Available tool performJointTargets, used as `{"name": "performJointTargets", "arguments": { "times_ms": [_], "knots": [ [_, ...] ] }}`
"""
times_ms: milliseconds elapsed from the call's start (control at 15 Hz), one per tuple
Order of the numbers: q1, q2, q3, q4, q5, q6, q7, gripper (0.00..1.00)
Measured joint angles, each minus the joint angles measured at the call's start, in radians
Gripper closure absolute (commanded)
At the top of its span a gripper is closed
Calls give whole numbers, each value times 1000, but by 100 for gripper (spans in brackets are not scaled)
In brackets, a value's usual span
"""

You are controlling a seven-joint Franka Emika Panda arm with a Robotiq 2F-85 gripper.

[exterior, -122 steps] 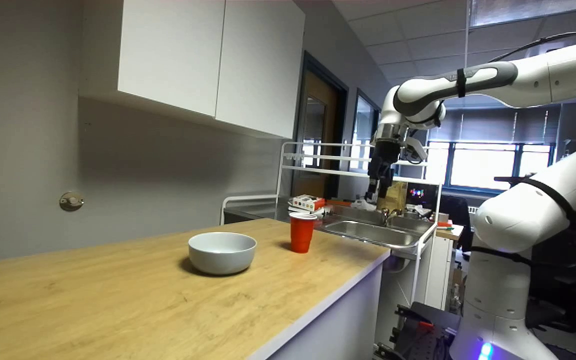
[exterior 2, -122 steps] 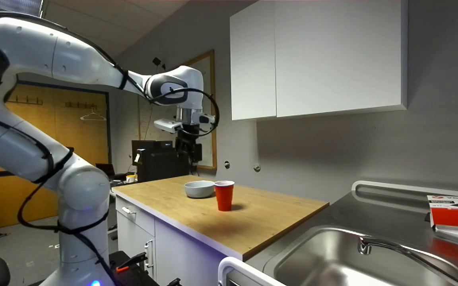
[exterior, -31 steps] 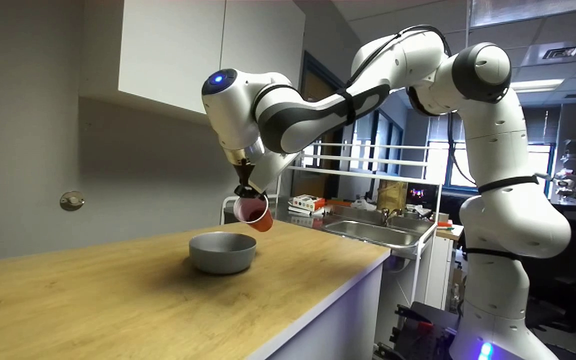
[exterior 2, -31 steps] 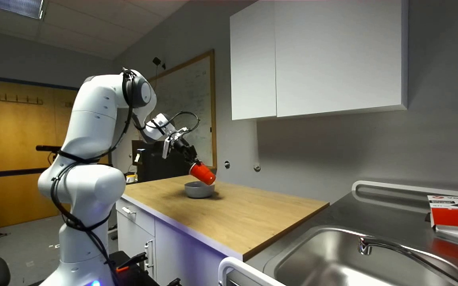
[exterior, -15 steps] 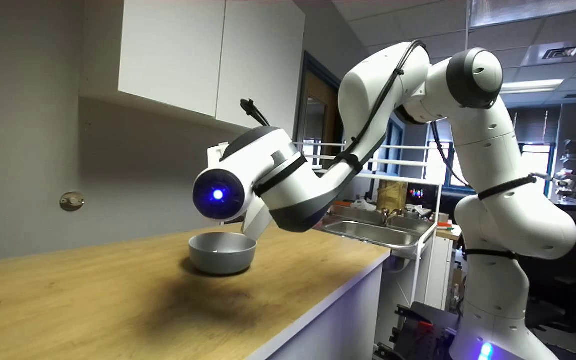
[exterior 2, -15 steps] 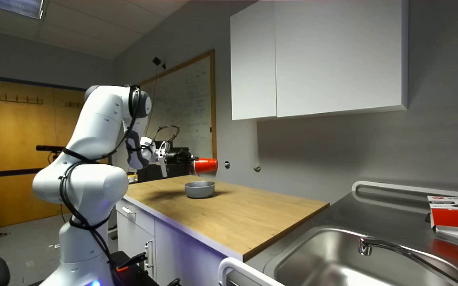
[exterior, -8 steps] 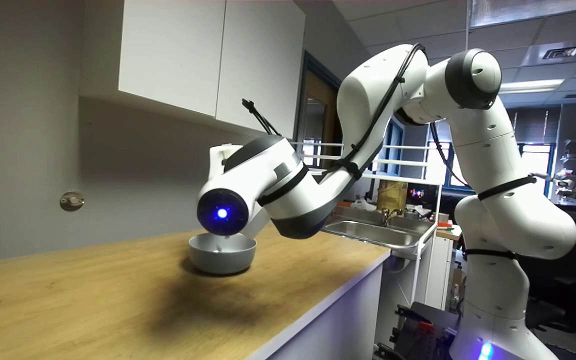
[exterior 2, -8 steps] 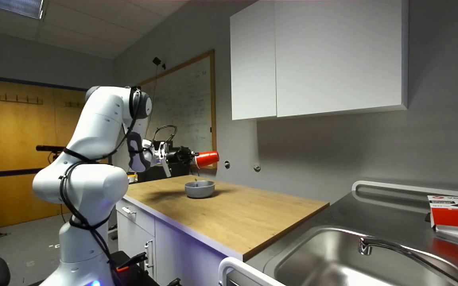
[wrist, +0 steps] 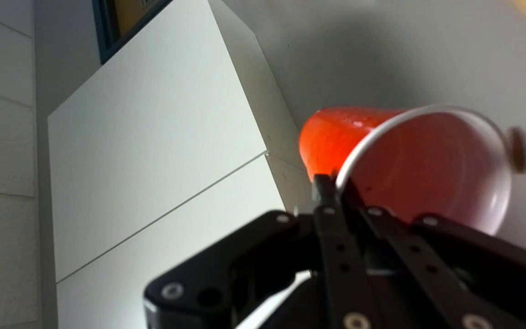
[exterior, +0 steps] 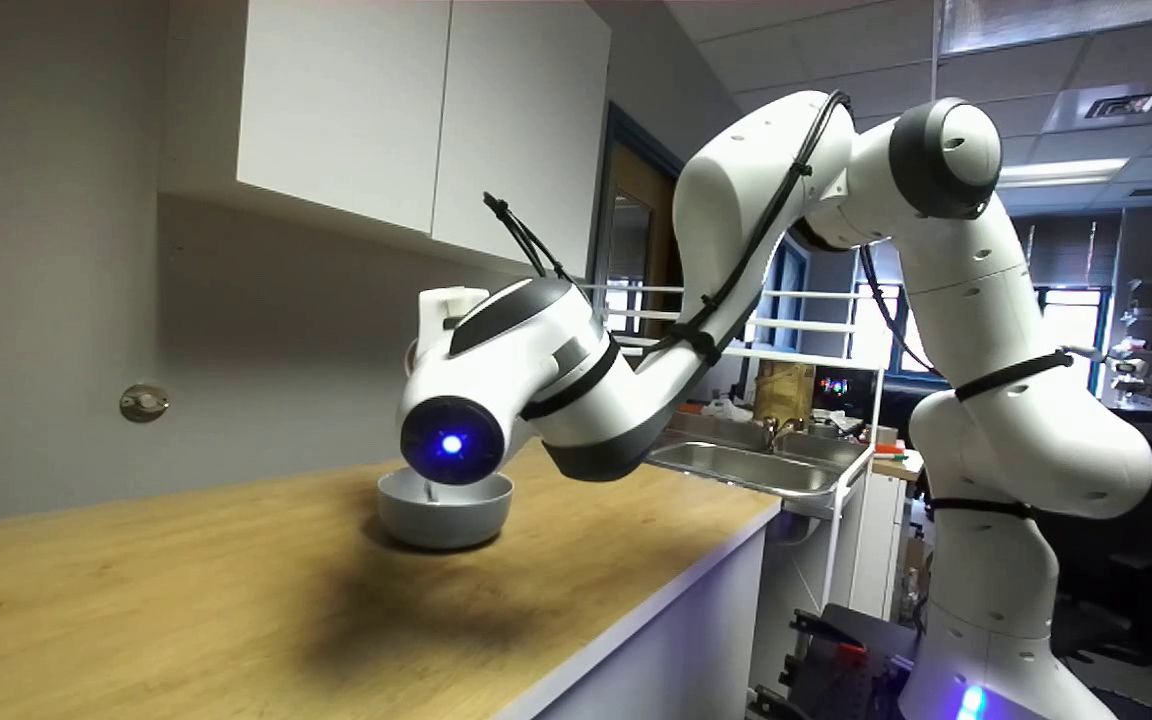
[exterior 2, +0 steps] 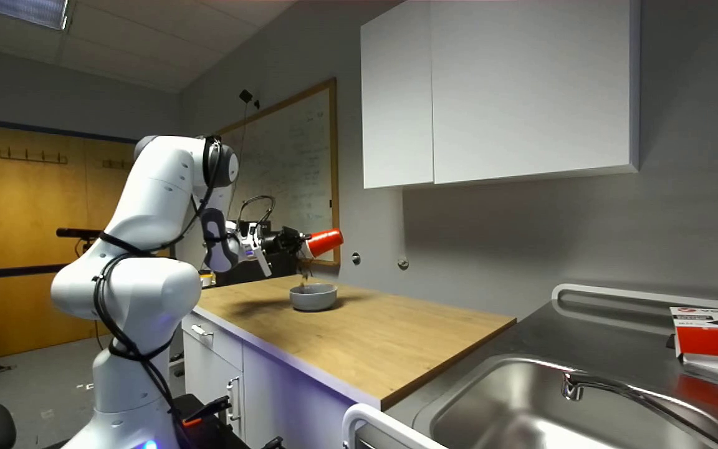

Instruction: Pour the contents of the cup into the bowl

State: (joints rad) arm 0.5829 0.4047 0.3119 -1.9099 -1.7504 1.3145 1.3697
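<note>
The red cup (exterior 2: 326,242) hangs above the bowl, tipped past level with its base raised and its white-rimmed mouth angled down. My gripper (wrist: 338,186) is shut on the cup's wall at the rim, one finger outside and one inside. Blurred brown bits (exterior 2: 304,272) drop from the mouth toward the grey bowl (exterior 2: 313,299), and a brown piece (wrist: 518,150) blurs past the rim in the wrist view. The bowl (exterior: 444,522) stands upright on the wooden counter. In that exterior view my arm's wrist hides the gripper and nearly all of the cup.
White wall cabinets (exterior: 366,110) hang over the back of the counter (exterior 2: 390,340). Beside the counter is a steel sink (exterior 2: 508,405) with a faucet (exterior 2: 614,390). A red and white box (exterior 2: 714,330) lies beyond it.
The cup, upright on the counter at first, was gripped, lifted and carried over the bowl. Over the last second its base has risen and its mouth dipped, and bits now fall out.
</note>
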Motion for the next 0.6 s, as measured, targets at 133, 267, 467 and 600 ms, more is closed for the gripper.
{"name": "performJointTargets", "arguments": {
  "times_ms": [133,267,467,600],
  "knots": [
    [-1,0,1,-3,-21,-1,9,99],
    [-2,0,2,-9,-51,-6,20,99],
    [-3,2,3,-16,-90,-20,28,99],
    [-3,3,4,-19,-113,-32,30,99]
  ]
}}
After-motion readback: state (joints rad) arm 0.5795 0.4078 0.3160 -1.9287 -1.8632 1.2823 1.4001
